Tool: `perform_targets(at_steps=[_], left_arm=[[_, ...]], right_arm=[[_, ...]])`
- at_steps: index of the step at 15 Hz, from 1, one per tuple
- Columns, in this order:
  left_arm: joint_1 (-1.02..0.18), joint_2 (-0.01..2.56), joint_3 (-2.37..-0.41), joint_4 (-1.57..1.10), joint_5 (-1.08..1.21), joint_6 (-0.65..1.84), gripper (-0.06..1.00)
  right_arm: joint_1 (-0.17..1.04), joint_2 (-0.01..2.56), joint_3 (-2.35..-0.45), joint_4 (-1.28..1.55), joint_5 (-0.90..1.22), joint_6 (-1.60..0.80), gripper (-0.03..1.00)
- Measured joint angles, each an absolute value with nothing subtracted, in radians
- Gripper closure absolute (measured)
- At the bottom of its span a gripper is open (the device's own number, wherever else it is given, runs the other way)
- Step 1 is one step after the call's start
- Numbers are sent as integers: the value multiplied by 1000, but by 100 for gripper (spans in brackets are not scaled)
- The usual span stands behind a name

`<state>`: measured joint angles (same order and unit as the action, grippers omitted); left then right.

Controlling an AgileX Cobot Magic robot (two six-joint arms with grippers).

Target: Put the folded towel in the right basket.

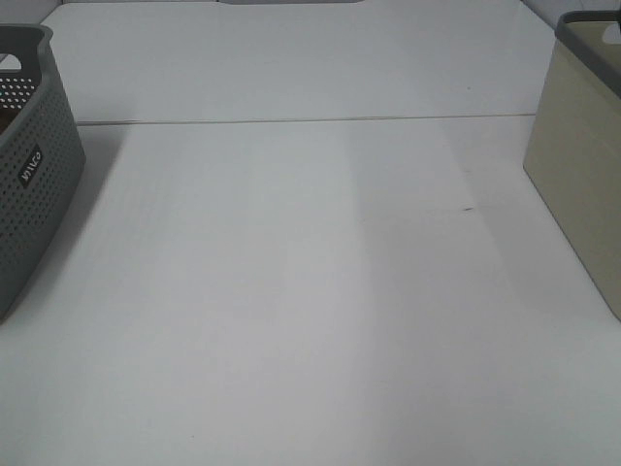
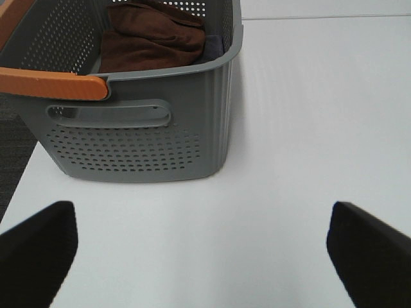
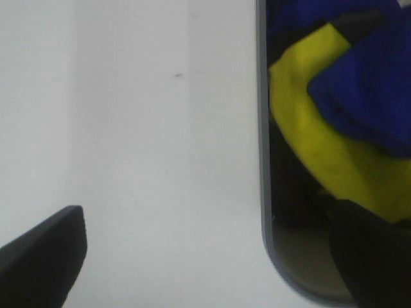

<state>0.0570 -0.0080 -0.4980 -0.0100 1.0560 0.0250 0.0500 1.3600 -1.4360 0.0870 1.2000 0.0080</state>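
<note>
Two grippers: left gripper (image 2: 202, 240) and right gripper (image 3: 215, 224) are held wide, empty, for grabbing.
Brown folded towel (image 2: 151, 38): is kept in grey holed plastic basket (image 2: 128, 141).

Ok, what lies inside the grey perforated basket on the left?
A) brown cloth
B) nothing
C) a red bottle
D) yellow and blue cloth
A: the left wrist view shows bunched brown cloth lying inside the grey basket.
</note>
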Motion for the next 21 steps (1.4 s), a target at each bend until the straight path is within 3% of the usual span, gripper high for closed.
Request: perform_targets(at_steps=[6,10,14,21], left_arm=[[57,-8,-498,-10,1056,25,-3],[57,-8,-498,-10,1056,25,-3],[57,-8,-498,-10,1056,25,-3],[57,-8,-498,-10,1056,25,-3]], right_arm=[[50,581,-832,61,1061,-7,-1],[50,231,-622,43,1028,-35,-1],[50,7,-524,45,1036,-27,-1],[50,-4,-504,69,1049,-13,-1]])
